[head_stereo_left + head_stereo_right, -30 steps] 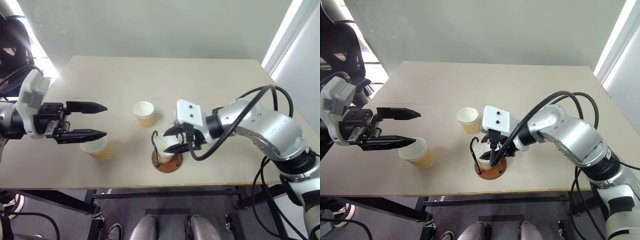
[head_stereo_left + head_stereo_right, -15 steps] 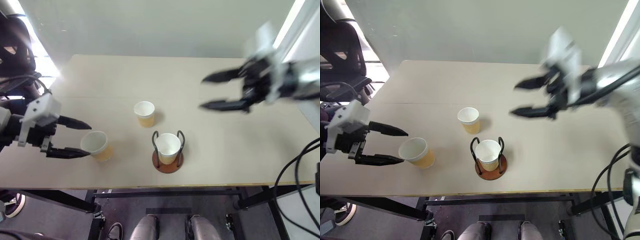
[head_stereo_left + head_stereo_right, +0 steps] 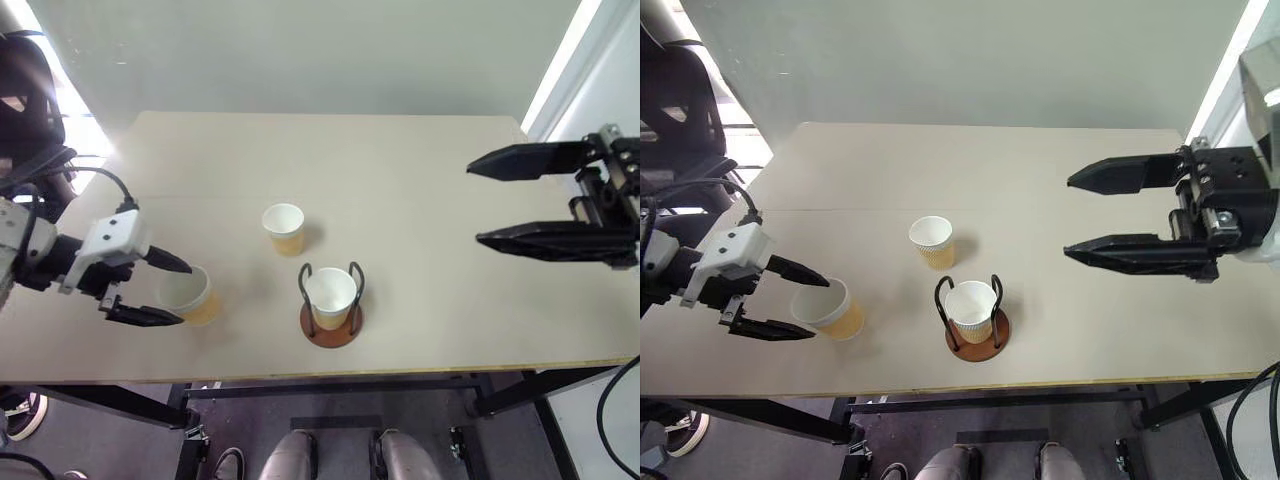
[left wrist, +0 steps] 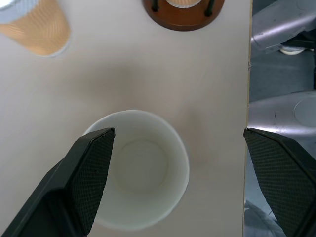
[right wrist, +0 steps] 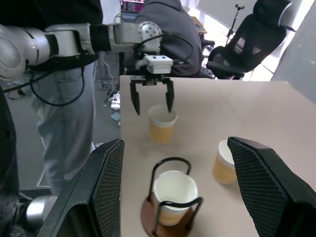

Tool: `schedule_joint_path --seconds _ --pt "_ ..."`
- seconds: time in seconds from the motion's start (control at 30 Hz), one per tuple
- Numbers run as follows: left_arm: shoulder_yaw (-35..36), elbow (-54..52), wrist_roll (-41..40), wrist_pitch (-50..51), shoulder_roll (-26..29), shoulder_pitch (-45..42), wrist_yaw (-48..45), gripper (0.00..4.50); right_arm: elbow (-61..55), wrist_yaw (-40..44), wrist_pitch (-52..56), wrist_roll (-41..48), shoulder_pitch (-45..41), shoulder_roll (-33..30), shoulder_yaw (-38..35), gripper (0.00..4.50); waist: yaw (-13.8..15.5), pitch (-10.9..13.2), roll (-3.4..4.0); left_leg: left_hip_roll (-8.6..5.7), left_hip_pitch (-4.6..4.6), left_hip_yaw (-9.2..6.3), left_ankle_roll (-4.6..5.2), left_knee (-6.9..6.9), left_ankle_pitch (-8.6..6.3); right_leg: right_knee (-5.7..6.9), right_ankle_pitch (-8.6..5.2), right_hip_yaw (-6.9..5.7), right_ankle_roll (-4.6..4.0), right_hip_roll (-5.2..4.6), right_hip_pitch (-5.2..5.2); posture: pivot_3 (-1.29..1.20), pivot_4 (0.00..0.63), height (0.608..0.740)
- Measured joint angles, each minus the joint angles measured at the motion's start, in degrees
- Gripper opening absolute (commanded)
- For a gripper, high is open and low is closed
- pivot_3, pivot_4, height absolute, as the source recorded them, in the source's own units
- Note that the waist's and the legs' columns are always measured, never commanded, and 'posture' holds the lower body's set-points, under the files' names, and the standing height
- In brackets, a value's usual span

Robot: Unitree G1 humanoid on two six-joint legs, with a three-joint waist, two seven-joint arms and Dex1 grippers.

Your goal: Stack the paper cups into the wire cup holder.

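One paper cup (image 3: pixel 330 293) stands inside the wire cup holder (image 3: pixel 331 327) near the table's front edge. A second paper cup (image 3: pixel 284 228) stands upright just behind it. The third paper cup (image 3: pixel 192 296) stands at the front left. My left gripper (image 3: pixel 178 294) is open, one finger on each side of that cup's rim; in the left wrist view the cup (image 4: pixel 138 168) lies between the fingers (image 4: pixel 84 177), closer to one. My right gripper (image 3: pixel 475 204) hangs open and empty, high above the table's right side, far from the holder.
The tan table (image 3: pixel 400 160) has bare room at the back and right. Its front edge runs just past the holder. Beyond the table's left end sit a person in a grey hoodie (image 5: pixel 165 22) and a black office chair (image 5: pixel 252 42).
My right gripper let go of the cup in the holder, then rose and swung away to the right. My left gripper sank and turned down around the front left cup.
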Motion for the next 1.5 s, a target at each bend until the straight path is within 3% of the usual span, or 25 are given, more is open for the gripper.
schedule_joint_path --seconds 0.47,0.6,0.93,1.13,1.3,1.5 --pt "-4.51 5.23 7.65 -5.87 -4.71 -1.36 -0.04 4.50 -5.11 -5.59 -5.57 4.35 11.61 -2.47 -3.76 3.40 0.05 -0.03 -0.02 -0.02 0.00 -0.01 0.13 0.06 0.12 0.08 0.04 -0.01 0.06 -0.01 0.03 0.00 0.150 0.740" --pt "-4.65 6.31 11.21 -7.05 -7.02 -1.36 -0.05 3.63 -5.95 -5.62 -6.29 3.83 15.70 -4.12 -3.75 3.44 0.08 -0.03 -0.03 -0.02 -0.04 -0.01 0.29 0.10 0.22 0.06 0.06 -0.02 0.09 -0.01 0.04 0.00 0.150 0.740" --pt "-4.68 6.01 10.98 -6.71 -7.09 -2.08 -0.06 0.03 -7.82 -4.56 -10.19 -1.97 22.87 -6.23 -3.49 3.44 0.15 -0.03 -0.03 -0.02 -0.04 0.00 0.25 0.11 0.22 0.03 0.18 -0.02 0.30 -0.01 0.08 0.00 0.150 0.740" --pt "-7.90 3.14 5.21 -4.43 -5.38 -5.97 -0.16 0.01 -7.87 -3.60 -10.80 -0.53 24.10 -6.78 -4.86 3.44 0.17 -0.03 -0.06 -0.02 -0.11 0.00 0.23 0.14 0.24 -0.06 0.25 -0.02 0.40 -0.01 0.13 0.00 0.150 0.740" --pt "-12.31 0.00 -7.03 -0.37 -2.66 -20.20 -0.24 0.01 -8.45 -1.56 -11.75 -2.00 28.33 -7.57 -7.27 3.44 0.73 -0.04 -0.04 -0.16 -0.14 -0.03 0.28 0.16 0.23 -0.27 0.29 0.00 0.47 -0.06 0.25 0.00 0.150 0.740" --pt "-20.80 0.74 -19.52 2.06 -8.21 -39.41 -0.31 0.01 -9.75 -0.16 -12.47 -5.43 33.51 -8.58 -11.02 3.44 0.91 -0.02 0.01 -0.28 -0.15 0.02 0.38 0.19 0.22 -0.33 0.30 0.05 0.79 -0.19 0.32 0.00 0.150 0.740"
